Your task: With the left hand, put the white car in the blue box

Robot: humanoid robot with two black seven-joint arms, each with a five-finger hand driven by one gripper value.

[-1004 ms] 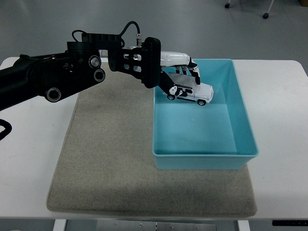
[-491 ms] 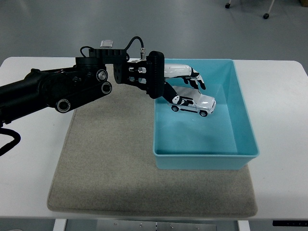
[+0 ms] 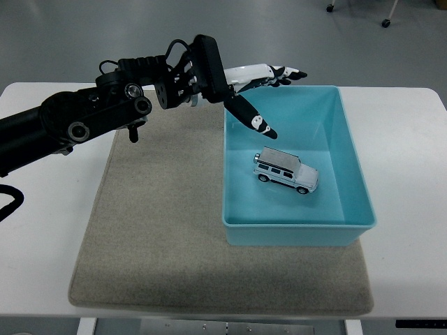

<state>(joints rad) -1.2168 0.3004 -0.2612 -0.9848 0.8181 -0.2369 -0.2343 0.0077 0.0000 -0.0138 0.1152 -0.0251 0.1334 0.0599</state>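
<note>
- Over the far-left corner of the blue box [image 3: 353, 174], the left hand [image 3: 241, 87] hangs with its fingers [image 3: 269, 72] stretched out flat and spread, thumb angled down toward the box floor, and nothing at all in its grasp.
- Clear air shows between those fingers and the white car [image 3: 285, 171]; the two are apart, no contact to be seen.
- Down in the box, the white car sits upright on its wheels on the bare floor, about midway along, somewhat toward the near wall, nose pointing to the near-right corner.
- It looks settled, touching none of the walls, so by my reading the placing is done and what remains is the exit.
- To do that well: lift the hand straight up and back toward the left edge of the table, keeping the lowered thumb above the left wall so it neither clips the rim nor drags the box across the mat.
- No reason to dip back in; a nudge now could roll the car on its wheels.
- Contents check: the box holds the car and nothing else that I can see.
- Box itself stands on the right part of the grey mat [image 3: 154, 237], its right side reaching the mat's right edge, all on the white table [image 3: 405, 265].
- Right hand: out of view entirely.
</note>
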